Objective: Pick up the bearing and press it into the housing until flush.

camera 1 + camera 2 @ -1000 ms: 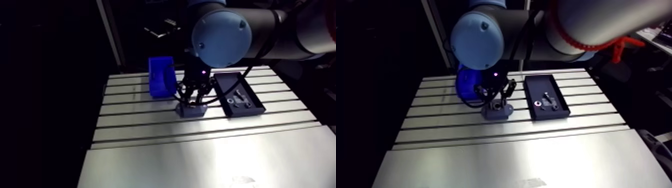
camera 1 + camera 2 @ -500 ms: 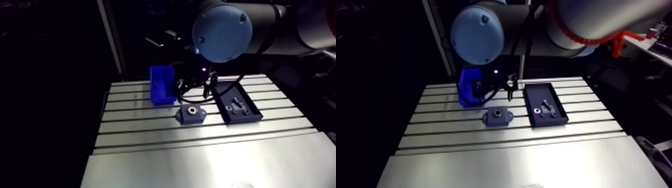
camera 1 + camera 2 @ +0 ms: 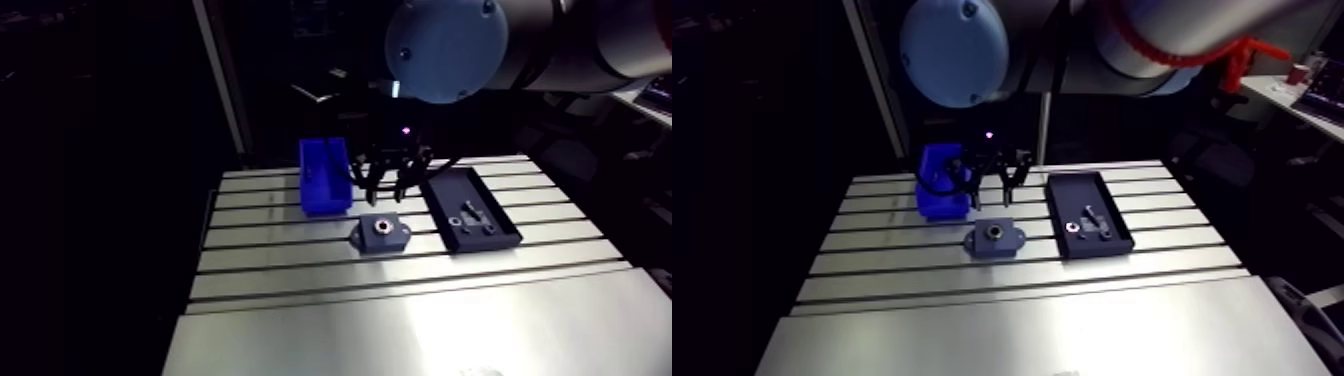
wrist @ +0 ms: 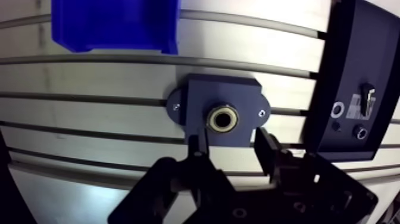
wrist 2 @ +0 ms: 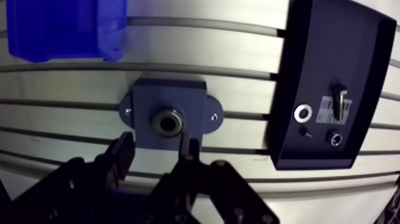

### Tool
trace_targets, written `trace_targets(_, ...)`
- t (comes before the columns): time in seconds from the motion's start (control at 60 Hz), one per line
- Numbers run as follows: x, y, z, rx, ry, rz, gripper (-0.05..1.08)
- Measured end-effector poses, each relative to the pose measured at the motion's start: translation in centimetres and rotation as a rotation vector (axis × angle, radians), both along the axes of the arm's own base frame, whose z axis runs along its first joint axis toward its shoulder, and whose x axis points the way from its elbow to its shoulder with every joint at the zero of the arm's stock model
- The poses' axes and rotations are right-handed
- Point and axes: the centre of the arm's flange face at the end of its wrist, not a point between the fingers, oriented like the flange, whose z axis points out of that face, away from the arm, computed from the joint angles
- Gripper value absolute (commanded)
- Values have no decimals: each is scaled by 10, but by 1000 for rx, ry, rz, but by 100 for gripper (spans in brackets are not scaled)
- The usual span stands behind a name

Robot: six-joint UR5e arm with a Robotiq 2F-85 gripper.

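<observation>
blue bin | black tray (small parts, perhaps washers) | slotted table

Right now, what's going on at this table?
The arm's gripper hangs above the housing, fingers open and holding nothing. The bearing sits in the housing's bore and looks seated, though whether it is fully flush is hard to judge. A blue bin and a black tray with a few small parts stand near the housing on the slotted table.
</observation>
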Motion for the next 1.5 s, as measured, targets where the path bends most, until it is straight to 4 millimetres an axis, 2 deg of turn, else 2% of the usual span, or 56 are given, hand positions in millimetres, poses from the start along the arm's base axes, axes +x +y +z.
trace_targets(0.783,3,2,-28,2,-34,-33,108)
trace_targets(1.5,6,3,-46,-1,-34,-31,108)
